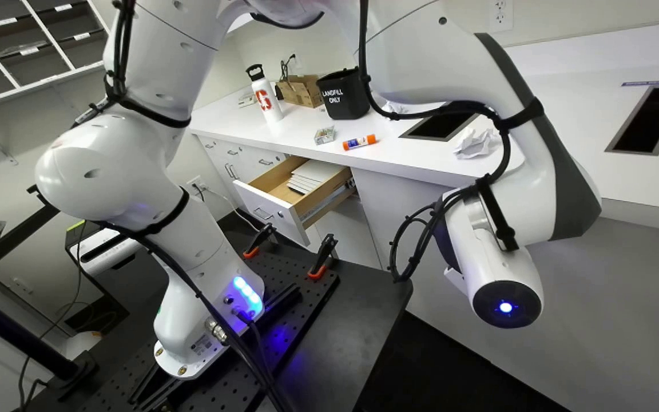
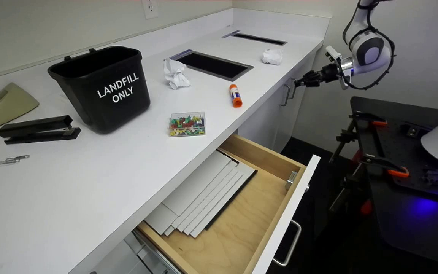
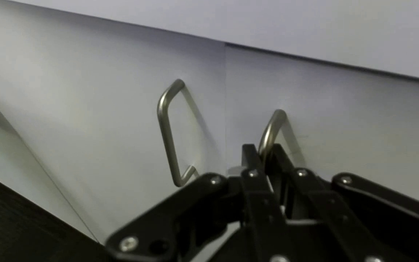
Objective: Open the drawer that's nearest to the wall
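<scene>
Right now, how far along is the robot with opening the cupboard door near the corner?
Done: the tool is at the handle of the cupboard door nearest the end wall.
In hand: the grip, which looks closed around that handle.
Left: pulling, most likely, since this door looks shut, with only a thin line between it and the neighbouring door. The open drawer is separate.

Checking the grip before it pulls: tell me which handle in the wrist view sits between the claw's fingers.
The right handle: the claw has its fingers on both sides of it. The left handle stands free.
</scene>
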### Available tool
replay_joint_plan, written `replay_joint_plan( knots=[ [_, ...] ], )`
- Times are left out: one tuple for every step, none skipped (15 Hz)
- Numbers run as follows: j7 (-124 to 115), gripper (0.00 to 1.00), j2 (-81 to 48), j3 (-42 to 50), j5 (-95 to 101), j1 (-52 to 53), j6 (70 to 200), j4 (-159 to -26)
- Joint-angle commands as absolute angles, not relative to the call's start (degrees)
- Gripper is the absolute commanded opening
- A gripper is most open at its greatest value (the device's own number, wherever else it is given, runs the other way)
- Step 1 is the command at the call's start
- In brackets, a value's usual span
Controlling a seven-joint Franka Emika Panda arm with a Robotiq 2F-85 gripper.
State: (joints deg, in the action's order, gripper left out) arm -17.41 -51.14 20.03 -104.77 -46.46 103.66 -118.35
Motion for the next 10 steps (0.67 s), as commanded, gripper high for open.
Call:
replay_joint_plan(
  knots=[
    [-17.7, 0.00, -51.4, 20.8, -104.9, -48.1, 100.9, -119.7],
    [-17.2, 0.02, -51.6, 21.1, -104.7, -48.7, 100.1, -120.2],
    [-16.7, 0.02, -51.9, 21.4, -104.6, -49.3, 99.5, -120.5],
    [-15.8, 0.02, -52.2, 21.9, -104.4, -50.0, 98.7, -120.9],
    [-15.1, 0.02, -52.5, 22.4, -104.2, -50.7, 97.9, -121.4],
    [-14.2, 0.02, -53.0, 23.1, -103.9, -51.4, 96.8, -121.7],
    [-13.5, 0.02, -53.4, 23.8, -103.3, -52.2, 95.8, -122.2],
    [-12.3, 0.02, -53.9, 24.8, -102.5, -53.1, 94.5, -122.5],
    [-11.4, 0.02, -54.4, 25.7, -101.5, -54.0, 93.3, -122.7],
    [-10.3, 0.02, -54.9, 26.8, -100.3, -54.8, 92.4, -122.7]
  ],
)
